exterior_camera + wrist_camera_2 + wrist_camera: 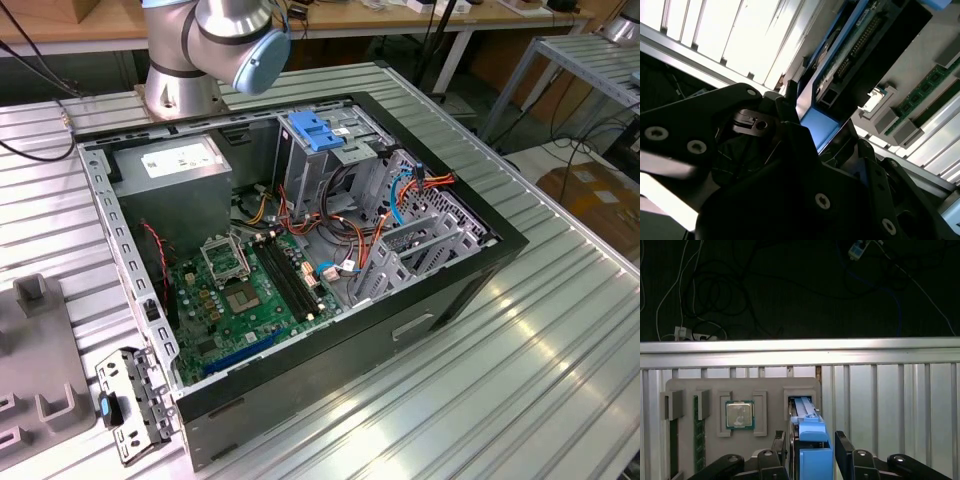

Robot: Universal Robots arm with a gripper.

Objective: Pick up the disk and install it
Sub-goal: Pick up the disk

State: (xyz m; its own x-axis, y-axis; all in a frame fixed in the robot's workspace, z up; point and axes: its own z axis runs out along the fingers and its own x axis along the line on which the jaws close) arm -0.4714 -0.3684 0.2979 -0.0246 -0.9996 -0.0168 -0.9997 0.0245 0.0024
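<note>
Blue-railed disk (812, 452) is between the gripper's (812, 436) jaws, still seated in the grey holder's (740, 385) slot.

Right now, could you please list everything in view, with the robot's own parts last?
Open desktop computer case: one, black, on the ribbed aluminium table.
Circuit motherboard: one, green, flat inside the case.
Plastic bracket: one, blue, atop the grey drive cage.
Moulded parts tray: one, grey, on the table.
Square processor chip: one, silver, in a tray pocket.
Disk in plastic carrier: one, light blue, on edge in a tray slot.
Gripper: one, black, astride the disk.
Arm: one, silver, beside the case.
</note>
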